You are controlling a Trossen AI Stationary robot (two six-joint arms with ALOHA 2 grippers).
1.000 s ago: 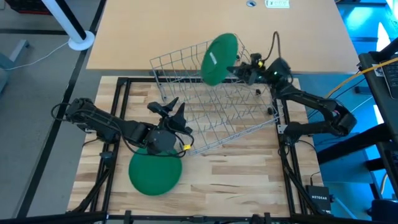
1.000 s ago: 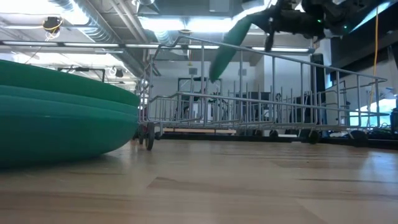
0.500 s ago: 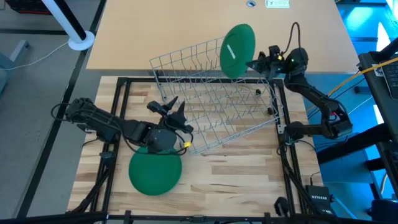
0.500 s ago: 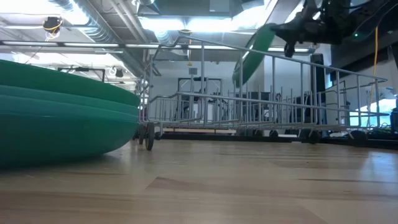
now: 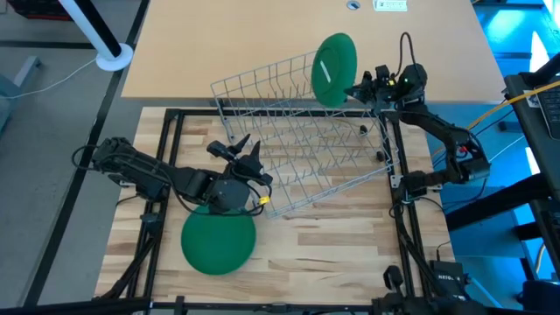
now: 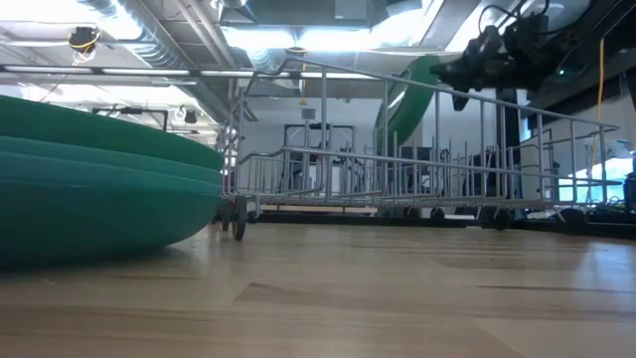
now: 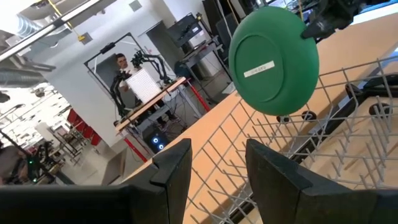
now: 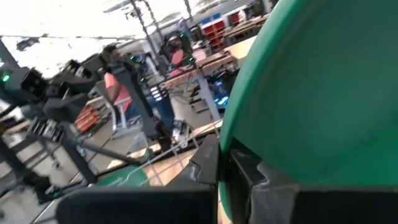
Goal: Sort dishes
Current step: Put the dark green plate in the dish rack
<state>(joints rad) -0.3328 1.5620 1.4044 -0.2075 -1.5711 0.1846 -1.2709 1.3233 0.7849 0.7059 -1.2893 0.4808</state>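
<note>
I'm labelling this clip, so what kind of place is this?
Most likely a robotics lab or workshop, not a kitchen: exposed ceiling ducts, another robot rig on a workbench, and the right pincer holding a green plate over a wire rack.

Green plate [image 7: 274, 60] upright above wire rack [image 7: 323, 118]; own jaws parted.
</note>
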